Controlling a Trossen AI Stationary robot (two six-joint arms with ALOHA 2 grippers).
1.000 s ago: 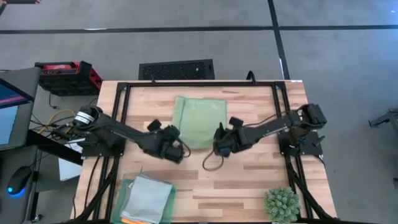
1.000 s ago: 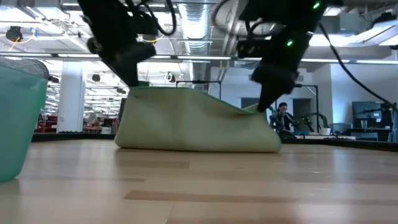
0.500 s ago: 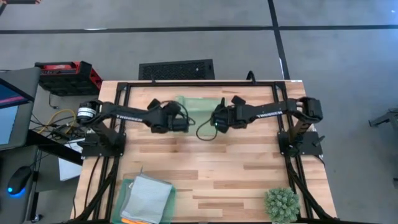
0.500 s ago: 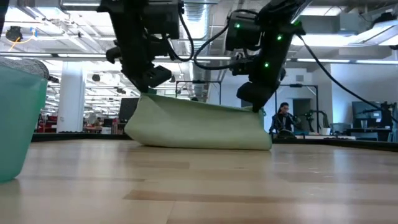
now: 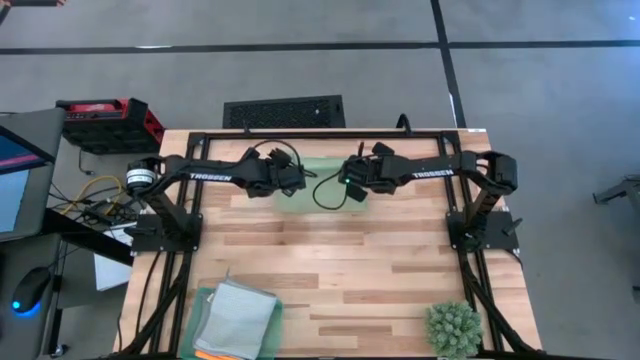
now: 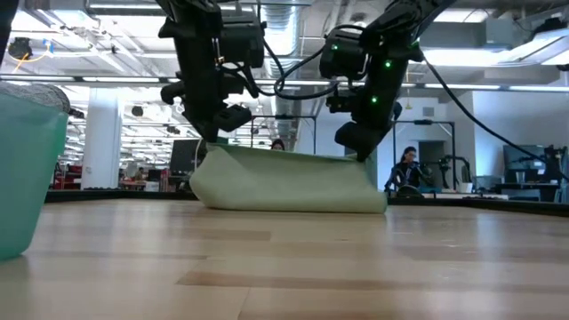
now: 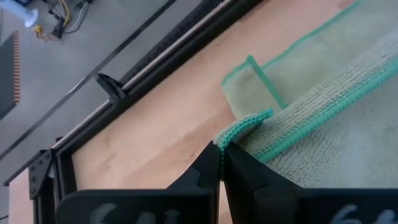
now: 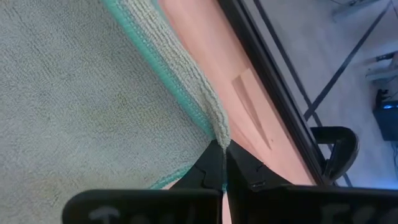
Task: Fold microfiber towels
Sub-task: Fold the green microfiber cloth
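Note:
A light green microfiber towel (image 5: pixel 325 172) lies near the table's far edge, doubled over on itself. Its lower layer rests flat on the wood, one lower corner (image 7: pixel 249 67) showing. My left gripper (image 5: pixel 298 182) is shut on the upper layer's left corner. My right gripper (image 5: pixel 347 183) is shut on its right corner. In the low view the upper edge (image 6: pixel 284 156) runs between the two grippers above the table. The fold (image 6: pixel 289 206) rests on the wood nearest the camera. A pale grey-blue towel (image 5: pixel 238 318) lies folded in the tray. My left gripper pinches the upper layer's left corner (image 7: pixel 239 127), at its teal hem, between the two fingertips. The fingers slant down from the table's left. The corner is held clear of the table and the cloth slopes down from it. My right gripper pinches the upper layer's right corner (image 8: pixel 217 127) between its two fingertips, along the teal-hemmed edge. The fingers slant down from the table's right. The corner is lifted off the wood, and the edge toward the other gripper is nearly taut.
A translucent green tray (image 5: pixel 205 305) stands at the near left corner, its wall (image 6: pixel 27 178) close in the low view. A spiky green plant (image 5: pixel 453 328) sits at the near right. A black frame rail (image 5: pixel 320 134) runs along the far edge. Bare wood lies between.
Both grippers, staying shut, have carried the towel's near corners toward the table's far edge. The lifted half has folded over the half that stayed flat, so the towel now covers about half its former depth.

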